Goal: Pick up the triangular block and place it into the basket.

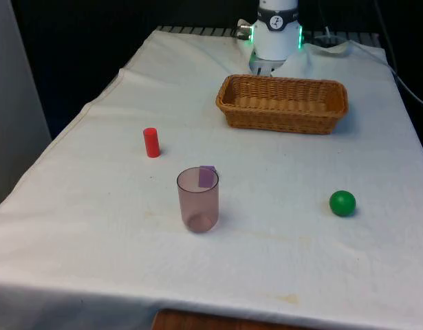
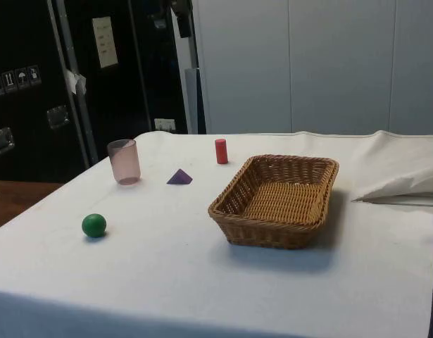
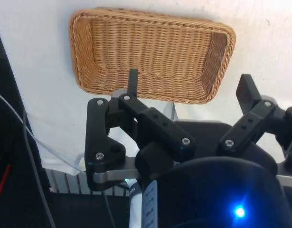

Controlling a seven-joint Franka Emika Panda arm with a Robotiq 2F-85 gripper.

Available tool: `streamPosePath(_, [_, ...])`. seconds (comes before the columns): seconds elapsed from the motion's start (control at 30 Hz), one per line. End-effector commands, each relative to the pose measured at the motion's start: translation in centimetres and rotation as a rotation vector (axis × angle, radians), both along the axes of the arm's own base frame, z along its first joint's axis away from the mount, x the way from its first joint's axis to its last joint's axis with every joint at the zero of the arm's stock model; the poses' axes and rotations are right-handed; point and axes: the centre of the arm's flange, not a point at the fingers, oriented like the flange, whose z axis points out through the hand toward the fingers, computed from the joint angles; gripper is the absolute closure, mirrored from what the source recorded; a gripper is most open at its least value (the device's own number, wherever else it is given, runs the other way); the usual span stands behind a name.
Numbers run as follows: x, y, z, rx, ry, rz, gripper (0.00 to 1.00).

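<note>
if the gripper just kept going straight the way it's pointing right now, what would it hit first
Probably the basket. In the wrist view the open gripper points at its near rim, so it would likely meet the rim or the woven floor; depth is hard to judge.

Triangular block (image 1: 207, 176) half-hidden behind cup (image 1: 197, 199)

I'm working in a lab. A white cloth (image 2: 202, 282) covers the table. Dark equipment cabinets (image 2: 61, 77) fill the side view's upper left.

Front, side and overhead wrist cameras, all on one basket (image 1: 283, 103).
</note>
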Motion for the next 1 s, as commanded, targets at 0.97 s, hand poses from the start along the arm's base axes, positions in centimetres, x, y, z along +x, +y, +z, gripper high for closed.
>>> streamPosePath(0.97, [0.5,0.7,-3.7,-0.003,-0.067,-0.006,0.00])
